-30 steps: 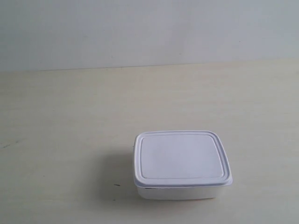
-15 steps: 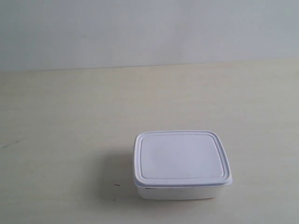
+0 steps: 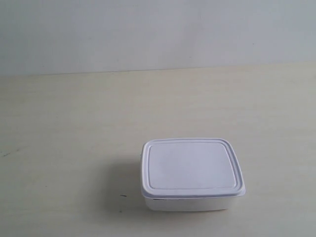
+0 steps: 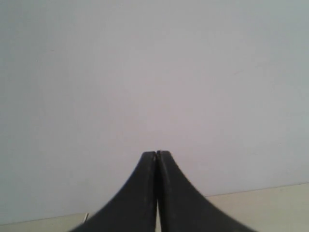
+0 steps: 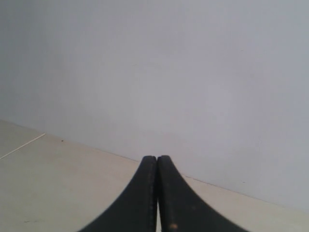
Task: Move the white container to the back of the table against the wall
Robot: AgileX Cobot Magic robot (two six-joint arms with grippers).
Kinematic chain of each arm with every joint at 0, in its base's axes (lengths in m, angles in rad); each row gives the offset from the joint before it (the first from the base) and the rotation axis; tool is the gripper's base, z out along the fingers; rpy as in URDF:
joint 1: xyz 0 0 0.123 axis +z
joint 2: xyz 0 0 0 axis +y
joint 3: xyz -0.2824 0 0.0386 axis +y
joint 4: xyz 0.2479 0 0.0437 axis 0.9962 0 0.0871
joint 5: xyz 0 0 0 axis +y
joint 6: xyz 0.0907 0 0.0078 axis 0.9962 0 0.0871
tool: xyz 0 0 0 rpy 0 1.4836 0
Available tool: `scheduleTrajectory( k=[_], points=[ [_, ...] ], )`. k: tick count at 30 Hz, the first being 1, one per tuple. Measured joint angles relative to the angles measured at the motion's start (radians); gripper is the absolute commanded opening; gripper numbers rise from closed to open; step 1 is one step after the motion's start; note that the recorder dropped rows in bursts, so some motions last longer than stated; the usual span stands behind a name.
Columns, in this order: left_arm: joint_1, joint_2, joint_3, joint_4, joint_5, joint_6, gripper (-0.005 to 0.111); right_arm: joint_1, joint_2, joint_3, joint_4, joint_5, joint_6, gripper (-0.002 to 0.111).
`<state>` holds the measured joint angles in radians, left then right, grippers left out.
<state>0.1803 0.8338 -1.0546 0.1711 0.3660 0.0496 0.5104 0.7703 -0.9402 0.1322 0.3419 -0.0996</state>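
Note:
The white container (image 3: pixel 191 173) sits lid on at the front of the pale wood-grain table (image 3: pixel 74 128), a little right of centre in the exterior view, well short of the grey-white wall (image 3: pixel 158 34). No arm shows in that view. My left gripper (image 4: pixel 156 153) is shut with nothing held, its black fingers pressed together and facing the wall (image 4: pixel 154 72). The right gripper (image 5: pixel 157 158) is likewise shut and empty, above the table (image 5: pixel 58 183), pointing at the wall (image 5: pixel 193 72). Neither wrist view shows the container.
A small dark speck (image 3: pixel 123 195) lies on the table left of the container. A faint grey mark (image 3: pixel 9 152) sits near the table's left side. The table meets the wall along a straight line at the back.

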Motion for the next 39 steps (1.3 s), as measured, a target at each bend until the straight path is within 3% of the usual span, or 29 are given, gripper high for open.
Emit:
scheduleTrajectory(
  k=[4, 9, 13, 15, 18, 19, 23, 27, 31, 34, 39],
  points=[
    [-0.027, 0.002, 0.0, -0.008, -0.007, -0.017, 0.0, 0.0, 0.0, 0.0, 0.023, -0.043, 0.021, 0.0],
    [-0.116, 0.006, 0.0, -0.1, 0.017, -0.208, 0.0, 0.006, 0.0, 0.0, 0.073, 0.045, 0.058, 0.0],
    [-0.248, 0.016, 0.019, -0.241, 0.213, -0.315, 0.0, 0.087, 0.0, 0.0, 0.076, 0.276, 0.017, 0.0],
    [-0.337, 0.049, 0.059, -0.353, 0.296, -0.242, 0.0, 0.126, 0.009, 0.0, 0.078, 0.412, -0.035, 0.0],
    [-0.485, 0.135, 0.103, -0.632, 0.444, 0.022, 0.0, 0.149, 0.071, 0.0, 0.056, 0.665, -0.065, 0.0],
    [-0.543, 0.166, 0.103, -0.673, 0.495, 0.077, 0.0, 0.149, 0.098, 0.002, 0.043, 0.751, -0.068, 0.0],
    [-0.666, 0.276, 0.113, -0.659, 0.63, 0.148, 0.0, 0.15, 0.163, 0.073, 0.038, 0.869, -0.203, 0.0],
    [-0.761, 0.379, 0.133, -0.713, 0.622, 0.235, 0.0, 0.15, 0.185, 0.168, 0.041, 0.879, -0.394, 0.0],
    [-0.848, 0.45, 0.133, -0.74, 0.569, 0.267, 0.0, 0.15, 0.185, 0.224, 0.037, 0.837, -0.437, 0.0],
    [-0.888, 0.503, 0.135, -0.747, 0.504, 0.261, 0.0, 0.15, 0.187, 0.247, 0.044, 0.747, -0.367, 0.0],
    [-0.918, 0.594, 0.135, -0.75, 0.419, 0.189, 0.0, 0.15, 0.228, 0.289, 0.056, 0.62, -0.049, 0.0]
  ],
)
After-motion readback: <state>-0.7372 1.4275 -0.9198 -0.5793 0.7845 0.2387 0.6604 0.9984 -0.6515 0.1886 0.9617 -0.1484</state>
